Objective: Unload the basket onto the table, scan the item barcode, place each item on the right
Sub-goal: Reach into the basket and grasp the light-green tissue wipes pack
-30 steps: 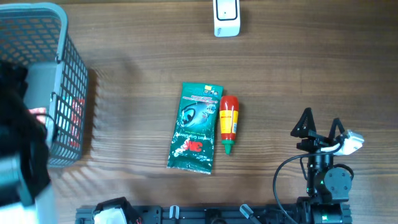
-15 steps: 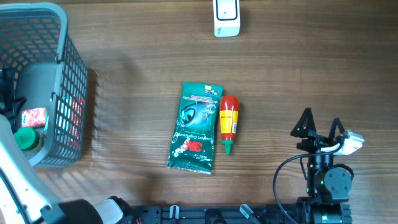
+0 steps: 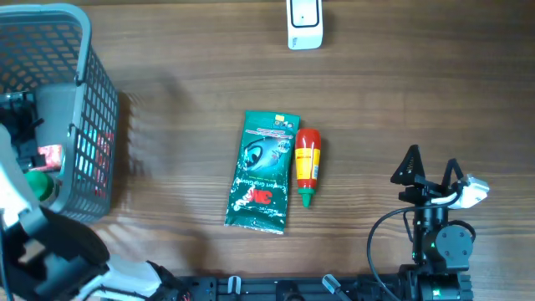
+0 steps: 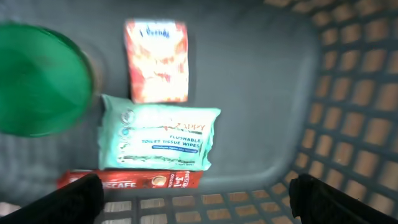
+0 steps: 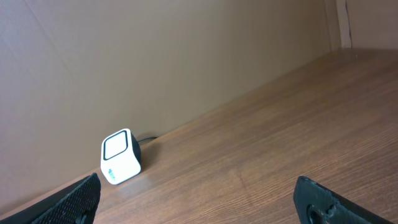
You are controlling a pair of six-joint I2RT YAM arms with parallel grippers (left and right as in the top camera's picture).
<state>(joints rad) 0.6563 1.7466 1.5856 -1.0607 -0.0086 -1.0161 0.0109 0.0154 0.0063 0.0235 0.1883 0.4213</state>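
- Setting: a mock shop checkout set up as a robot test bench, not a trading shop.
- A white barcode scanner stands at the far edge of a wood-grain desk.
- A grey plastic shopping basket holds retail packs: flushable tissue wipes, a Nescafe 3-in-1 stick sachet, an orange sachet.
- A green packet and a red sauce bottle lie on the desk.
- A plain brown board wall backs the desk.
- A cabled robot arm is mounted at the near edge.
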